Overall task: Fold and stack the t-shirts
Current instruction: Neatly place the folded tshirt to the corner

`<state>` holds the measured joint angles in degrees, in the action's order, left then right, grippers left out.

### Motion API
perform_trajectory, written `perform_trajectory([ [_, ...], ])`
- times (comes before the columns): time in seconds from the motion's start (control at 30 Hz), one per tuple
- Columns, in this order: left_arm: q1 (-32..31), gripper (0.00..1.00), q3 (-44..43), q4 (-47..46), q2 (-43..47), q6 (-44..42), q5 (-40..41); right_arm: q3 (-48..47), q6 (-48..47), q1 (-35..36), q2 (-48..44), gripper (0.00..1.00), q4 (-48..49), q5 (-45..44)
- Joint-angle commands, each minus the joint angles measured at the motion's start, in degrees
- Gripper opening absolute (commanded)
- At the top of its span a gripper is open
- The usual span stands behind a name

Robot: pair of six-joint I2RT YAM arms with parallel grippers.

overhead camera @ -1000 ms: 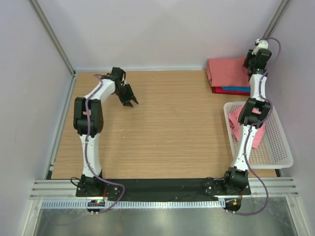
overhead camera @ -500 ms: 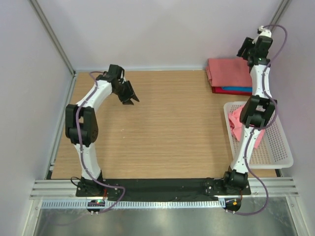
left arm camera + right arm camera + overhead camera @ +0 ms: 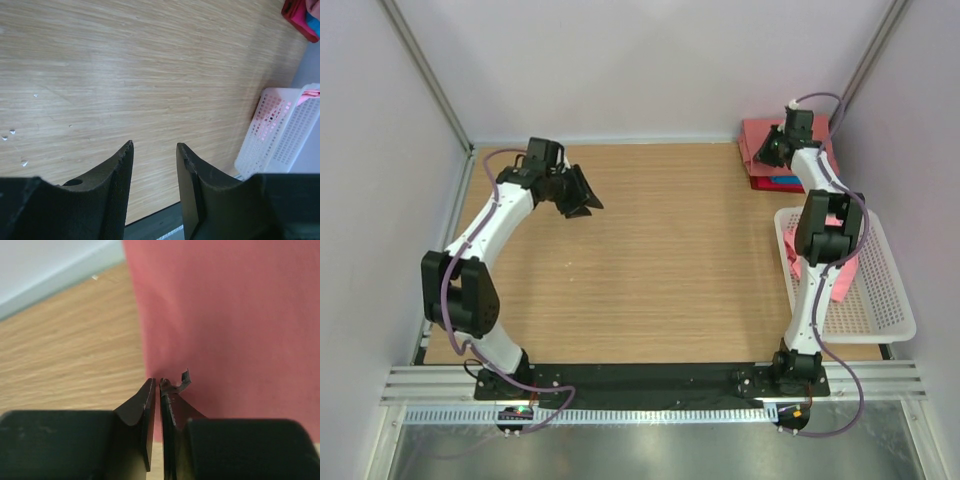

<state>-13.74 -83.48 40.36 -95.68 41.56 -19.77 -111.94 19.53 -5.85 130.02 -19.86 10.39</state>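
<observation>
While right hand (image 3: 157, 383) hovers pinched, smooth red shirt (image 3: 225, 315) lies flat-folded

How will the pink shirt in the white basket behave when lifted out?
Probably floppy: the pink shirt lies crumpled in the basket, so it should sag and unfurl. Likely light. The mesh basket may shift if fabric snags.

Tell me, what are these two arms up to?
They are folding and stacking t-shirts. The right arm's fingers, shut, sit at the edge of a folded red t-shirt in the far right corner. The left arm's fingers hang open over the wooden table. A crumpled pink t-shirt waits in the white plastic basket.
</observation>
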Motion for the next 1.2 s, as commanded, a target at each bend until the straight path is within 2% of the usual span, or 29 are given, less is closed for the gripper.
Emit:
perform_trajectory([
  [0.0,0.0,0.41,2.8,-3.0,4.8,0.1,-1.0,1.3,1.6,-1.3,-2.3,0.16,0.5,-1.0],
  [0.13,-0.1,0.41,5.6,-3.2,7.8,0.7,-1.1,-1.3,1.7,-1.3,0.3,0.15,-3.1,0.7],
  [0.2,0.0,0.41,5.5,-2.5,8.9,0.7,-1.4,-1.5,2.2,-0.9,-0.3,0.15,-3.0,2.3],
  [0.33,0.0,0.42,4.4,-0.8,12.0,0.2,-0.5,-3.5,1.2,1.0,-2.5,0.15,-9.4,1.6],
  [0.4,0.0,0.42,4.1,0.0,12.8,0.4,-1.2,-3.2,2.4,1.9,-5.3,0.15,-11.5,1.4],
  [0.43,-0.1,0.43,4.7,-0.1,15.4,1.1,-1.8,-2.1,6.0,5.0,-12.3,0.17,-16.0,-2.0],
  [0.47,0.0,0.43,5.0,-0.1,15.4,1.1,-1.9,-1.8,6.7,5.1,-12.3,0.19,-17.4,-2.8],
  [0.67,0.0,0.43,7.3,-1.3,22.5,-0.2,-2.3,5.0,11.0,14.9,-28.0,0.42,-23.0,-1.7],
  [0.7,0.0,0.43,7.8,-1.6,23.3,-0.2,-2.9,9.5,11.8,17.7,-30.8,0.51,-22.5,-1.8],
  [0.77,-0.1,0.43,8.5,-1.3,26.1,-0.2,-3.2,15.1,14.3,20.2,-37.6,0.62,-21.4,-2.1],
  [0.8,0.0,0.43,8.6,-0.8,26.9,-0.2,-3.0,16.8,15.4,20.9,-39.7,0.91,-21.0,-1.7],
  [0.83,0.0,0.43,8.5,0.7,27.7,-0.2,-2.9,18.6,18.1,21.7,-41.8,0.99,-20.8,-1.3],
  [0.9,-0.5,0.44,8.8,1.7,29.8,0.0,-2.8,23.9,19.0,23.2,-48.3,1.0,-18.8,0.0],
  [1.03,-1.2,0.47,10.7,3.1,33.1,1.1,-2.7,28.5,19.7,27.2,-57.3,1.0,-18.7,0.5],
  [1.17,-2.2,0.73,11.0,5.2,35.0,1.6,-2.8,31.1,23.2,27.2,-63.2,1.0,-23.4,0.3],
])
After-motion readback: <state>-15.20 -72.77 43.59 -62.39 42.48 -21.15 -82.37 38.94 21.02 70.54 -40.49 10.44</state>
